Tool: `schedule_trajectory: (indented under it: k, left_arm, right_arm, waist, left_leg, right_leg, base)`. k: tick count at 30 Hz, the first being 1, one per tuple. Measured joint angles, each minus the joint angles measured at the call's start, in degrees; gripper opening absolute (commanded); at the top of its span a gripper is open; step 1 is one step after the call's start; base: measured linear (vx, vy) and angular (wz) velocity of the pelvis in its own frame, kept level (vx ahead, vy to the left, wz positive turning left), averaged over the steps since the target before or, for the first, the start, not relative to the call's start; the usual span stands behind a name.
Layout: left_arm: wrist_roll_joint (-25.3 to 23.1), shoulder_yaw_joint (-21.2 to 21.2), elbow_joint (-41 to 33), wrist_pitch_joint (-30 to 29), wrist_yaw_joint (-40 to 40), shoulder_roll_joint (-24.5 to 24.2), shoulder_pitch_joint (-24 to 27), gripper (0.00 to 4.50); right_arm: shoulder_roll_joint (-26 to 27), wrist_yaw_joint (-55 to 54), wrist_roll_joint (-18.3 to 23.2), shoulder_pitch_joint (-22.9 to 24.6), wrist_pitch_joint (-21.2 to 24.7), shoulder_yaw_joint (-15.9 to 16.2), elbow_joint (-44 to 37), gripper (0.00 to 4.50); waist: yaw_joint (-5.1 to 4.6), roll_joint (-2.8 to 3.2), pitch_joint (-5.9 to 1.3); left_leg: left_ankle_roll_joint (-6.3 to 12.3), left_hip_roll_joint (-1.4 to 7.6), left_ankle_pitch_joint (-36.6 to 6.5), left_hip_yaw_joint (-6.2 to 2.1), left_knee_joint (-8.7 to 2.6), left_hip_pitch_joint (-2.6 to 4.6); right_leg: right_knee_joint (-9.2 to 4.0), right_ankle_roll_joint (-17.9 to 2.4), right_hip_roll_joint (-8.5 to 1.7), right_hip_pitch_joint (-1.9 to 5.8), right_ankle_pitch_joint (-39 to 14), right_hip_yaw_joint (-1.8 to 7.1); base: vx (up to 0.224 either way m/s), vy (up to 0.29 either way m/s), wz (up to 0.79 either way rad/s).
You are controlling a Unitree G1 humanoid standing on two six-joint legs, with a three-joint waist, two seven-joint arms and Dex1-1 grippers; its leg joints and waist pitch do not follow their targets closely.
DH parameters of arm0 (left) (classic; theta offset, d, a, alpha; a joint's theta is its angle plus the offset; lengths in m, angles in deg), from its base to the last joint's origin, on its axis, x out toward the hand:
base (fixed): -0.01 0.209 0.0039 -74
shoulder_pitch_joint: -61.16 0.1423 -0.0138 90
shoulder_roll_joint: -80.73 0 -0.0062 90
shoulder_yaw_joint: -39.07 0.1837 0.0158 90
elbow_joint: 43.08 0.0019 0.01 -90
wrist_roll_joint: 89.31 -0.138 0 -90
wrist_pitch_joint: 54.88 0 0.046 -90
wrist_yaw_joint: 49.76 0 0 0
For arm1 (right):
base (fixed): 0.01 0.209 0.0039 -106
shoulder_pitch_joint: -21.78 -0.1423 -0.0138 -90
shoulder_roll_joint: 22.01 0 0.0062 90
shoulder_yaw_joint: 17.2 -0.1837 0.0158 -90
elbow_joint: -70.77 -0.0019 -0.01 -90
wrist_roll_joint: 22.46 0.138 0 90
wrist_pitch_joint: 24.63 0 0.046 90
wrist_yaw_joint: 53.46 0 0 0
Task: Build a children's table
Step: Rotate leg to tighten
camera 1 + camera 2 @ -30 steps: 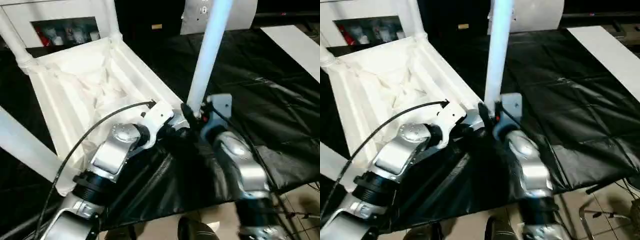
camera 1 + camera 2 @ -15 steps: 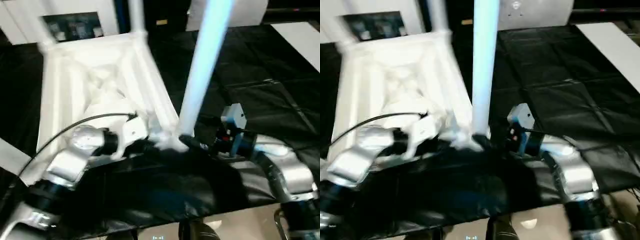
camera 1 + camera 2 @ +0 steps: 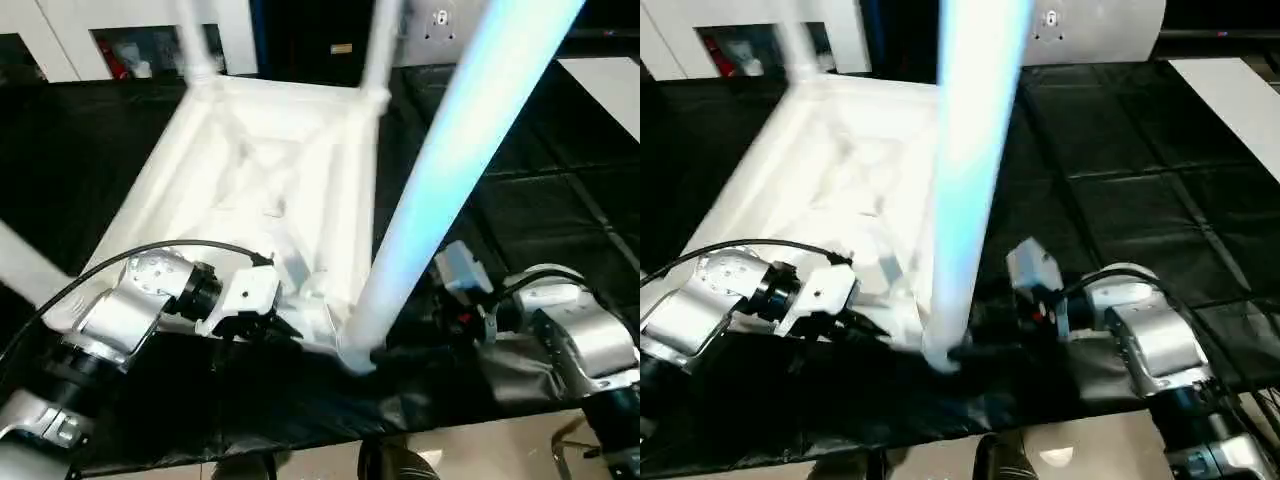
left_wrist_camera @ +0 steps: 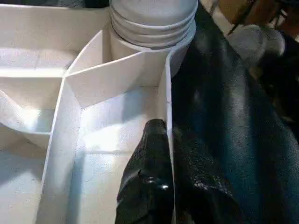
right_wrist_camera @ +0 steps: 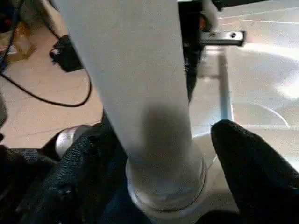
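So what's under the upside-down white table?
A black sheet lies under the table and spreads out past it. The floor below is covered, apart from a tan strip at the near edge.

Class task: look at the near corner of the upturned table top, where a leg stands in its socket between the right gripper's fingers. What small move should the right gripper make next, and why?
Probably close the right gripper on the leg near its base and press it home. Its fingers flank the leg with gaps showing, while the left gripper pinches the table top's rim beside that socket, steadying it.
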Motion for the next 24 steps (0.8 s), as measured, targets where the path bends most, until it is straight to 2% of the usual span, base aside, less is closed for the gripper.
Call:
schedule_trajectory:
  k: [7, 14, 20, 24]
  left_arm:
    - [-0.08, 1.24, 1.82, 1.97, -2.29, 0.71, -1.41, 0.0]
    - [-0.05, 1.57, 2.19, 2.7, -2.5, 0.79, -1.83, 0.0]
    - [0.2, 1.33, 2.28, 2.35, -2.53, 0.79, -1.87, 0.0]
    - [0.66, 0.01, 0.95, -1.07, -1.42, 0.29, -1.0, 0.0]
  right_arm:
    - [0.88, 3.38, 0.61, -0.91, 1.13, 3.06, 1.67, 2.81]
    - [1.16, 3.9, 0.85, -1.09, 1.53, 3.32, 1.84, 2.29]
    - [1.11, 3.74, 1.16, -1.35, 3.13, 3.21, 1.48, 2.2]
    - [1.65, 0.65, 1.82, 0.33, 5.48, 1.89, -0.83, 2.2]
  waist:
    - [0.66, -0.06, 0.01]
    - [0.97, -0.12, 0.04]
    - [0.99, -0.12, 0.03]
    - [0.91, -0.11, 0.03]
  left_leg:
    - [0.04, 0.04, -0.03, -0.01, 0.22, -0.05]
    - [0.03, 0.05, -0.03, -0.01, 0.25, -0.04]
    - [0.01, 0.06, -0.03, -0.01, 0.28, -0.01]
    - [0.0, 0.07, -0.02, 0.0, 0.26, 0.04]
  right_leg:
    - [0.14, 0.0, 0.0, -0.02, 0.0, -0.01]
    - [0.18, 0.0, 0.0, -0.02, 0.0, -0.01]
    - [0.27, 0.0, 0.0, -0.02, 0.0, 0.0]
    - [0.32, 0.01, 0.0, -0.03, -0.01, 0.0]
  base:
    - [0.0, 0.0, 0.0]
    - [0.0, 0.0, 0.0]
    - [0.0, 0.0, 0.0]
    - [0.0, 0.0, 0.0]
